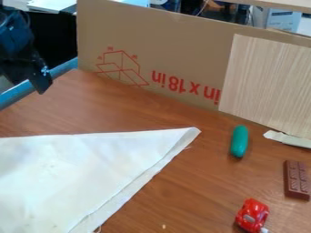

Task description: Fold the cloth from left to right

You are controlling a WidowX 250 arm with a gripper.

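The gripper [41,83] hangs at the upper left, above the table's blue-edged far left side and well away from the cloth. A white cloth [79,175] lies on the wooden table at the lower left, running out of view at the left and bottom edges. One pointed corner reaches right, to about the middle of the view. Along its lower right side a second layer's edge shows, so the cloth looks doubled there. Nothing touches it from above.
Right of the cloth's point lies a green cylindrical object [239,141]. A brown chocolate-bar-like block [296,179] and a red toy [252,215] are at the lower right. A cardboard wall [176,50] and a light wooden panel [267,82] stand along the back.
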